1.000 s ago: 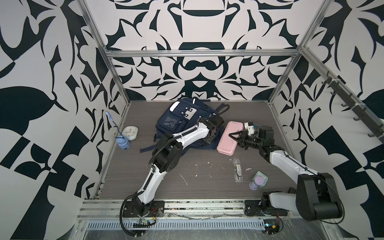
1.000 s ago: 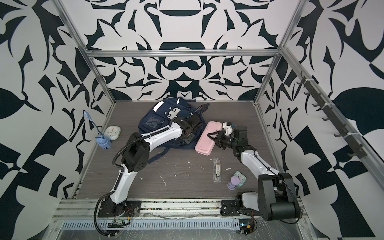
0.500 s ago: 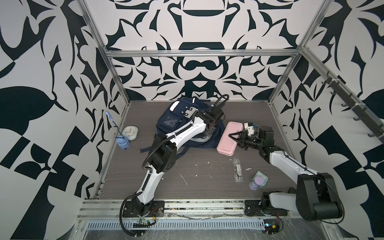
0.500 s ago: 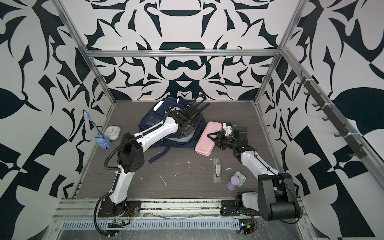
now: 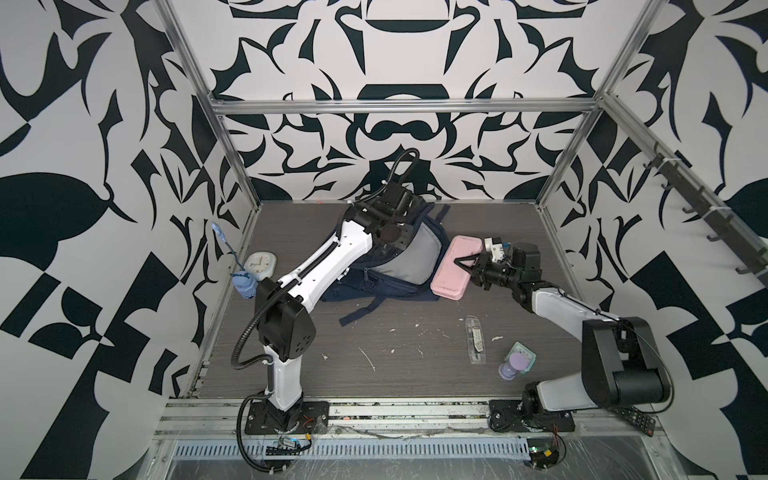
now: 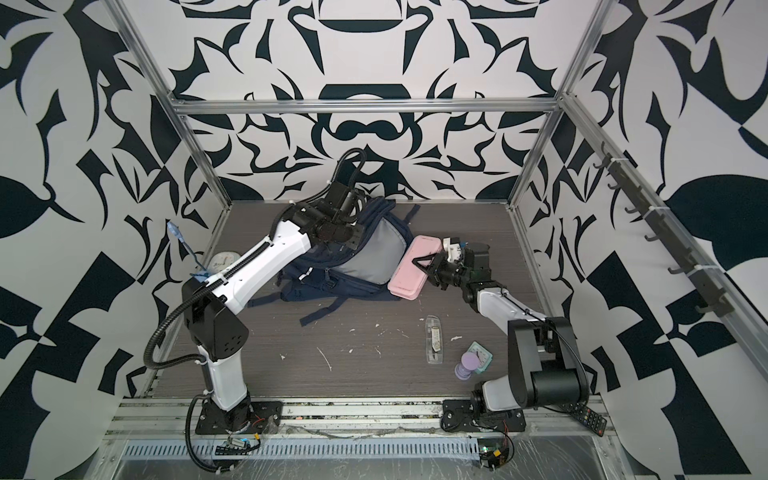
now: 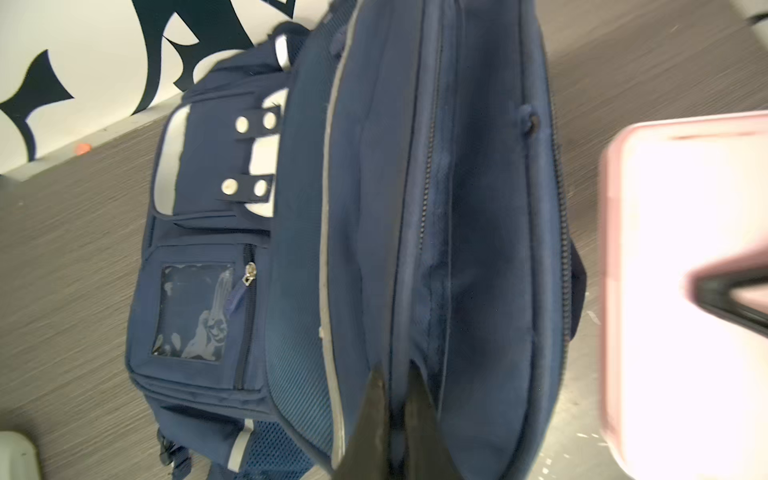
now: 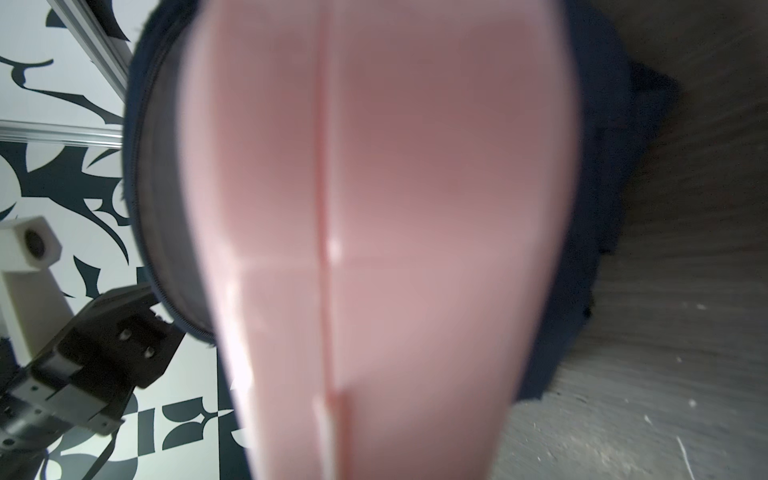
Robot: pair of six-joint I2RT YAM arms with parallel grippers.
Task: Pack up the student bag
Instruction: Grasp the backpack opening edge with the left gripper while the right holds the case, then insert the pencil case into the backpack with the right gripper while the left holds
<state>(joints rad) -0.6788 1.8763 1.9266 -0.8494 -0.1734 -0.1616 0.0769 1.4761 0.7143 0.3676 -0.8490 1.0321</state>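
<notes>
Pinching the zip-edged rim of the navy student bag (image 5: 411,259), the left fingers (image 7: 374,424) are closed on its fabric. It lies at the back middle of the surface (image 5: 395,353), mouth gaping. The right fingers (image 5: 458,262) clamp a pink case (image 5: 444,282) just beside that opening.

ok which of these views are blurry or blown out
Right wrist view: the pink case fills the frame, too close and out of focus, with a small glare spot. Left wrist view: the same case is blown out almost white, while the student bag is fairly sharp. Both top views: sharp and evenly lit.
</notes>
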